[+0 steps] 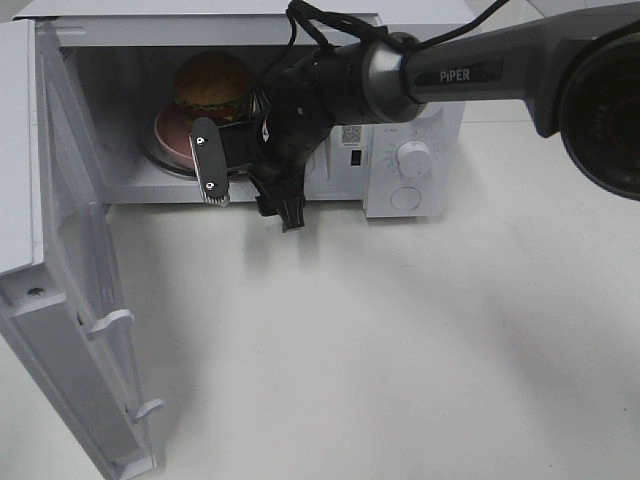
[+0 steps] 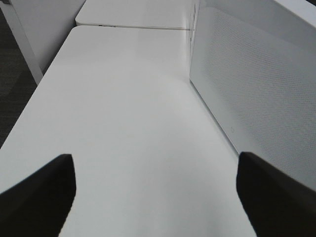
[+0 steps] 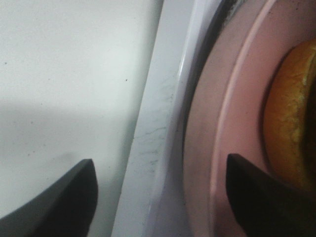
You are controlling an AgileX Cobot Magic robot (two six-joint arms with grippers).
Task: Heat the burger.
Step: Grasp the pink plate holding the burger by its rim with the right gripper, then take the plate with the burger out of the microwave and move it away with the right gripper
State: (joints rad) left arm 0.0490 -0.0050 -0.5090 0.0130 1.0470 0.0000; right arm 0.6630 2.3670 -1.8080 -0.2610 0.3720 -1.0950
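Burger (image 1: 212, 82) sits on the pink plate (image 1: 170, 138) inside the microwave (image 1: 400, 160), on the turntable; door (image 1: 70, 330) swung fully open toward the camera side.

Right pincer (image 1: 250, 195) hangs at the cavity mouth, just in front of the plate; jaws apart, the plate's rim between them. In the right wrist view one finger lies over the plate rim, the other over the desk (image 1: 420, 340) outside the sill.

Left pincer (image 2: 155, 192) is wide open and empty, over bare desk beside the microwave's side wall (not visible in the high view).

Step in hand, as judged: grasp the plate. Close the jaws on the plate rim.

Obstacles: the right arm itself blocks the door's swing. Dials (image 1: 413, 158) sit right of the opening.
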